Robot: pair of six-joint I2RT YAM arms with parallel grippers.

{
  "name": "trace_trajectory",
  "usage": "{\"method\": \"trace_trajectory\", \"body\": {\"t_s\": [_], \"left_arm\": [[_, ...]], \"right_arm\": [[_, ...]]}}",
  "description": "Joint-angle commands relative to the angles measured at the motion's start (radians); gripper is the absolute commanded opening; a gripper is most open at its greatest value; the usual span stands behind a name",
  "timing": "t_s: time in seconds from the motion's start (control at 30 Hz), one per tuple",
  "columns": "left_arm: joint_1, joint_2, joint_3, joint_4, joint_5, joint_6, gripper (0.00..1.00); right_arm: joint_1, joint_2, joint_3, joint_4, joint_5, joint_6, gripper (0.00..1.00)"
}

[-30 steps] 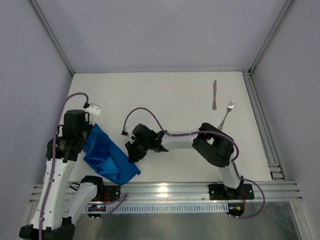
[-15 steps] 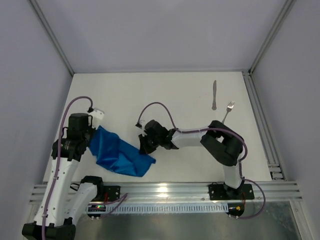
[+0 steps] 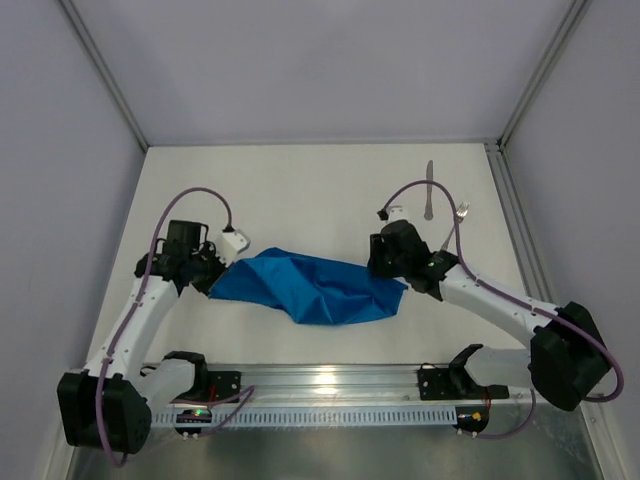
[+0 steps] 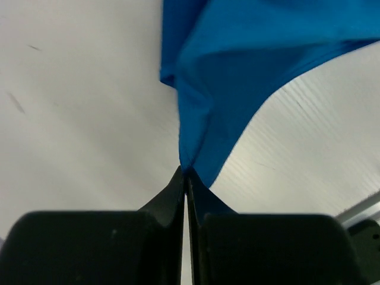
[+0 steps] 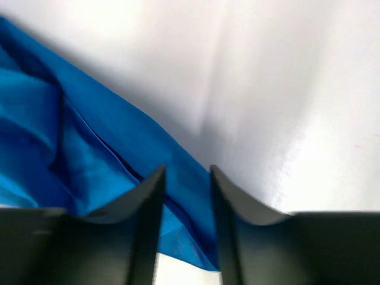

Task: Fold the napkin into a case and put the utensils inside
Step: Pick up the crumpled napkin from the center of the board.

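The blue napkin (image 3: 310, 285) lies crumpled and stretched into a long band across the near middle of the table. My left gripper (image 3: 214, 281) is shut on its left corner; in the left wrist view the jaws (image 4: 185, 172) pinch a point of the napkin (image 4: 237, 71). My right gripper (image 3: 389, 272) hovers over the napkin's right end. Its jaws stand apart (image 5: 185, 173), with the napkin (image 5: 89, 142) showing in the gap below them. The knife (image 3: 429, 190) lies at the far right, partly crossed by a cable. The fork's (image 3: 462, 210) head and part of its handle show behind the right arm.
An aluminium rail (image 3: 330, 380) runs along the table's near edge and another (image 3: 520, 230) along its right side. Grey enclosure walls (image 3: 60, 180) stand on the left, the back and the right. Purple cables (image 3: 195, 195) loop above both wrists.
The two grippers have moved apart, drawing the bunched napkin out into a long band. The right arm swung far to the right, and its jaws now stand apart after having been shut.
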Motion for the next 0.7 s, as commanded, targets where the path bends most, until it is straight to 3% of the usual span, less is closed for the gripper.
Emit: {"method": "trace_trajectory", "body": {"t_s": [0.0,0.07,0.17,0.27,0.47,0.67], "left_arm": [[-0.015,0.004,-0.104,-0.052,0.038,0.173,0.0],[-0.027,0.006,-0.164,-0.074,0.007,0.245,0.0],[-0.049,-0.003,-0.195,-0.118,-0.044,0.301,0.0],[-0.052,-0.018,-0.195,-0.163,-0.044,0.341,0.0],[-0.053,-0.028,-0.226,-0.246,-0.105,0.398,0.0],[-0.053,0.001,-0.221,-0.235,-0.082,0.388,0.0]], "right_arm": [[-0.033,-0.065,0.035,-0.095,0.104,-0.074,0.47],[-0.025,-0.039,0.092,-0.106,0.088,-0.115,0.62],[0.015,0.033,0.199,-0.033,0.003,-0.158,0.68],[0.052,0.194,0.32,0.032,-0.19,-0.177,0.69],[0.176,0.579,0.685,0.009,-0.286,-0.18,0.71],[0.231,0.843,0.891,-0.014,-0.34,-0.17,0.68]]}}
